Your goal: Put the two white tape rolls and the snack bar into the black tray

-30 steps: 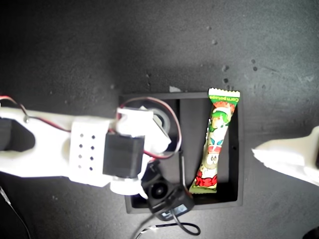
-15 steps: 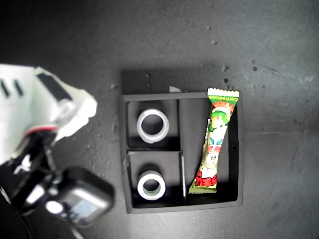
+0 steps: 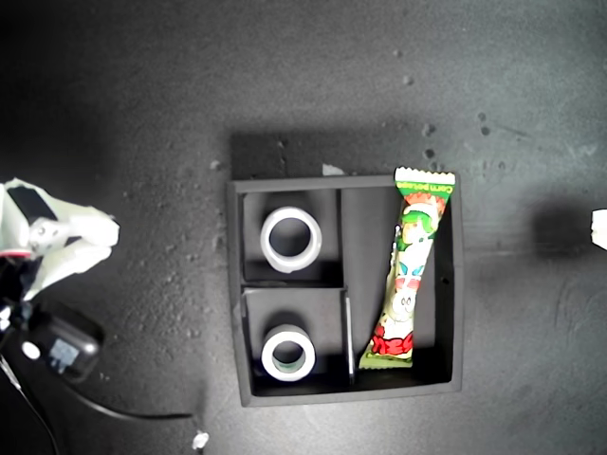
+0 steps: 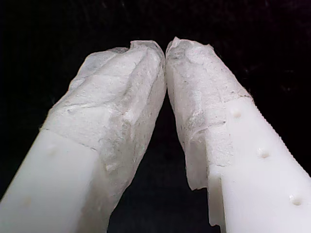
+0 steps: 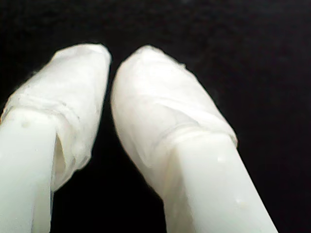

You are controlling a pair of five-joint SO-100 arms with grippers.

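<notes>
The black tray [image 3: 458, 313] lies in the middle of the exterior view. One white tape roll [image 3: 266, 240] rests in its upper small compartment and another white tape roll [image 3: 266, 353] in the lower small one. The snack bar [image 3: 410, 275] lies lengthwise in the long compartment, its top end over the rim. My first gripper [image 4: 165, 48] is shut on nothing, seen against black. My second gripper [image 5: 112, 60] is also shut and holds nothing. An arm's white fingers [image 3: 71, 237] sit at the exterior view's left edge, well away from the tray.
A black camera module [image 3: 62, 346] with a cable [image 3: 133, 414] hangs below that arm at the exterior view's lower left. A white sliver of another arm [image 3: 599, 228] shows at the exterior view's right edge. The dark table surface is speckled.
The arm that covered the tray's small compartments has pulled back to the exterior view's left, uncovering both tape rolls. The white arm part at the right has withdrawn almost out of view.
</notes>
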